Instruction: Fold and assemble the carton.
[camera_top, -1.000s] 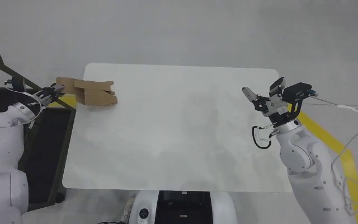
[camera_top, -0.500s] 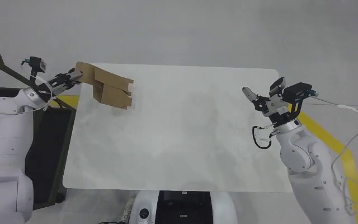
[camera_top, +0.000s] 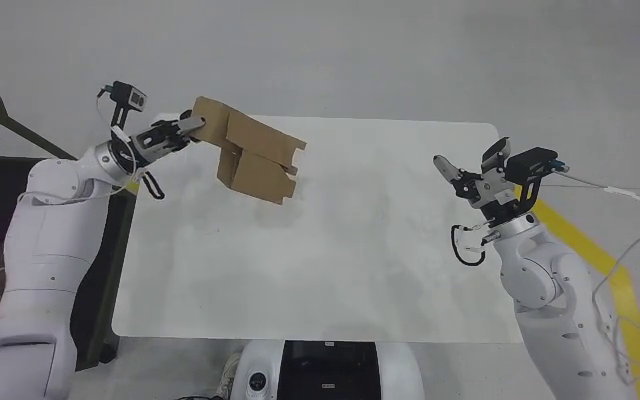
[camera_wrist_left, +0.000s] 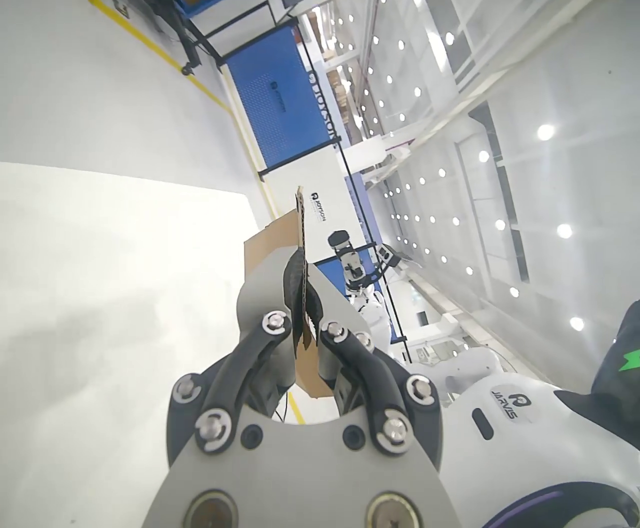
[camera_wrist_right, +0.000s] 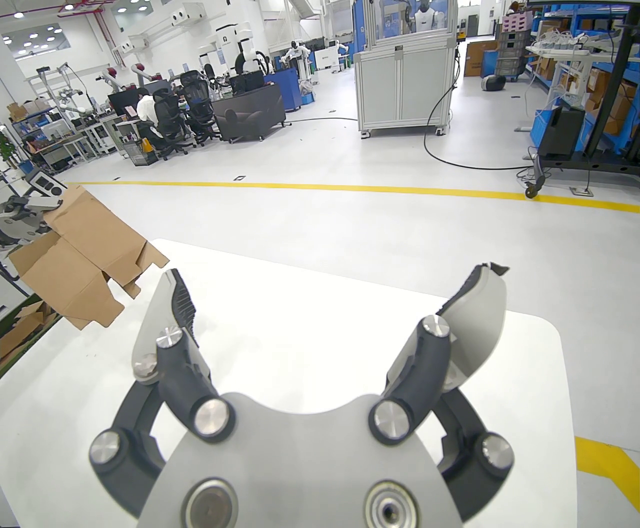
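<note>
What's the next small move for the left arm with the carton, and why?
Probably lower the carton onto the table near its middle. The left end effector is shut on one edge, holding it in the air over the far left part; the open right end effector is at the opposite side.

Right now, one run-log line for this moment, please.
left end effector: shut on carton, held above table | right end effector: open, empty | carton: unassembled

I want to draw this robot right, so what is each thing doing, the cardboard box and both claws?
carton: part-folded, flaps loose, held up by one edge over the table corner.
left claw: shut on the carton's edge.
right claw: open, holding nothing.
</note>
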